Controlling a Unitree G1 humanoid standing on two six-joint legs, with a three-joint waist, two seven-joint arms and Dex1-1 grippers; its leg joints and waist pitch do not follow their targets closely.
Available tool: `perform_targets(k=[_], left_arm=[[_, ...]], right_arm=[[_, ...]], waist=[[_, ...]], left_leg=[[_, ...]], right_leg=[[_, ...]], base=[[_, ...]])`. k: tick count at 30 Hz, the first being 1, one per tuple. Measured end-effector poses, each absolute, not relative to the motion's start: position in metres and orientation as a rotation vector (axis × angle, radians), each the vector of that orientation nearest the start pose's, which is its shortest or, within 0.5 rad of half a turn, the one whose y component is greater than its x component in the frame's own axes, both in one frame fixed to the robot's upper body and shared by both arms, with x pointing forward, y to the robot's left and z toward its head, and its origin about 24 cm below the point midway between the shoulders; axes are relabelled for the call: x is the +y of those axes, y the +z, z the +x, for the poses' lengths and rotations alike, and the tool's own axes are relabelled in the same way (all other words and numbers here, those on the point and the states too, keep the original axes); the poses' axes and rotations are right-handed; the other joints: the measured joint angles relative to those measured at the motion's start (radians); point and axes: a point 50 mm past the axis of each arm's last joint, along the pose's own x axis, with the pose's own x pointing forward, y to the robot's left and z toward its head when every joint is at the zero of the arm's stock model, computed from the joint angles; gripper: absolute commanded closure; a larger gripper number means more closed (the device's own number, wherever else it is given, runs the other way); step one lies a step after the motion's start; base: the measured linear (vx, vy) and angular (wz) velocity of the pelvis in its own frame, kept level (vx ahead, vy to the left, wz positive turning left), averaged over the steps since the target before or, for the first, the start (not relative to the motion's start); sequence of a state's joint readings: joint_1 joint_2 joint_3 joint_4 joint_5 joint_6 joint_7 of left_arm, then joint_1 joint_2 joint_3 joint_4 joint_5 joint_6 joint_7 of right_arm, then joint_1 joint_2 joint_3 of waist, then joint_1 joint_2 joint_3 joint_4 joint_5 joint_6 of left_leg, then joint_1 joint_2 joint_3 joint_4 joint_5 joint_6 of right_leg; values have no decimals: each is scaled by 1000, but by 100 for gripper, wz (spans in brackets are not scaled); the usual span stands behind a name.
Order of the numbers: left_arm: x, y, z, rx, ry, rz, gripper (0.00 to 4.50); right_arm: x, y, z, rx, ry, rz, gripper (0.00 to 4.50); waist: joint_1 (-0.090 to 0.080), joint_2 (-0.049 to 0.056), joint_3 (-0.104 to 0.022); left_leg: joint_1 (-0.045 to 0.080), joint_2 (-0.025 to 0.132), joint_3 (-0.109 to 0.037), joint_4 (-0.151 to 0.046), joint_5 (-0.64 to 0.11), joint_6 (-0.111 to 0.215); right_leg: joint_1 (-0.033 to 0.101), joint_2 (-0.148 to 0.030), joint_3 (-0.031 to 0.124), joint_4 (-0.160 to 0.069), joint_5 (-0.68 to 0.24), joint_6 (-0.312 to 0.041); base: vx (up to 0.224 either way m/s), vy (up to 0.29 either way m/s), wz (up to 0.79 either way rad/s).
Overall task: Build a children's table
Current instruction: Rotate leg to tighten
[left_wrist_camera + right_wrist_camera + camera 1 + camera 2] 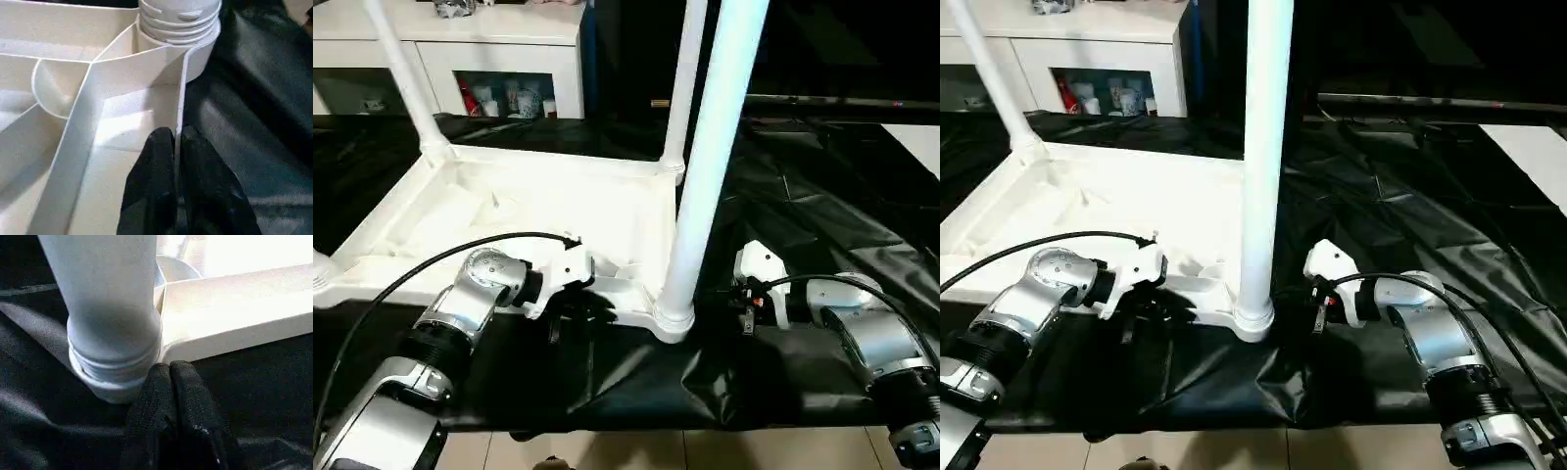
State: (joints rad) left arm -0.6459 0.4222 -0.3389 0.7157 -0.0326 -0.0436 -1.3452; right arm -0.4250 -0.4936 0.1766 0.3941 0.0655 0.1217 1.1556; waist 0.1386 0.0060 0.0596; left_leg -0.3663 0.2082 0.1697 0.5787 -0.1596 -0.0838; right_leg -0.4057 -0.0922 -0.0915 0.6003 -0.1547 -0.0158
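The white tabletop (607,211) lies upside down on a black sheet, ribbed underside up. Three white legs stand upright in corner sockets: the near right leg (715,147), the far right leg (683,88) and the far left leg (403,69). My left gripper (178,142) is at the tabletop's near edge, left of the near right socket (673,318). Its two black fingers (156,161) are shut on the thin rim wall, one on each side. My right gripper (169,369) is shut with nothing in it, its tips right at the foot of the near right leg (110,308).
The black sheet (822,196) covers the work surface and lies in folds to the right. A white cabinet with glass doors (499,49) stands behind the tabletop. Pale floor tiles (705,450) show beyond the sheet's near edge. A black cable (411,279) loops over my left forearm.
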Motion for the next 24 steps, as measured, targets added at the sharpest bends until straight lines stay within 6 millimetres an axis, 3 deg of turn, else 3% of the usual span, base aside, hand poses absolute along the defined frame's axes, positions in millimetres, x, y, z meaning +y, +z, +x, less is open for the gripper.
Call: perform_targets(k=[2, 10, 12, 16, 24], left_arm=[[144, 52, 315, 455, -1478, 427, 448], [121, 46, 318, 454, -1360, 384, 450], [115, 45, 322, 453, -1265, 369, 450], [111, 45, 330, 454, -1096, 344, 450], [114, 46, 323, 445, -1074, 349, 450]], right_arm=[[-179, 57, 298, 388, 1180, -355, 450], [-196, 54, 301, 423, 1061, -281, 373], [-200, 56, 301, 416, 1059, -269, 358], [-192, 56, 301, 394, 1098, -235, 327], [-190, 59, 309, 359, 1071, -227, 261]], waist=[[-2, 2, -1], [2, 9, -6], [-4, 9, -6], [-38, 8, -6], [-49, 6, -5]], left_leg=[[0, 0, 0, 0, 0, 0], [3, -1, 2, 0, 0, 0], [5, -1, 2, 0, 0, 0], [6, -1, -2, 0, 0, 0], [8, -1, -2, 0, 0, 0]], right_leg=[[0, 0, 0, 0, 0, 0], [3, -2, 1, 0, -3, 4], [3, -2, 1, 0, -4, 5], [3, -2, -4, -1, -4, 5], [2, -2, -5, -4, -3, 5]], base=[[0, 0, 0], [0, 0, 0], [0, 0, 0], [0, 0, 0], [0, 0, 0]])
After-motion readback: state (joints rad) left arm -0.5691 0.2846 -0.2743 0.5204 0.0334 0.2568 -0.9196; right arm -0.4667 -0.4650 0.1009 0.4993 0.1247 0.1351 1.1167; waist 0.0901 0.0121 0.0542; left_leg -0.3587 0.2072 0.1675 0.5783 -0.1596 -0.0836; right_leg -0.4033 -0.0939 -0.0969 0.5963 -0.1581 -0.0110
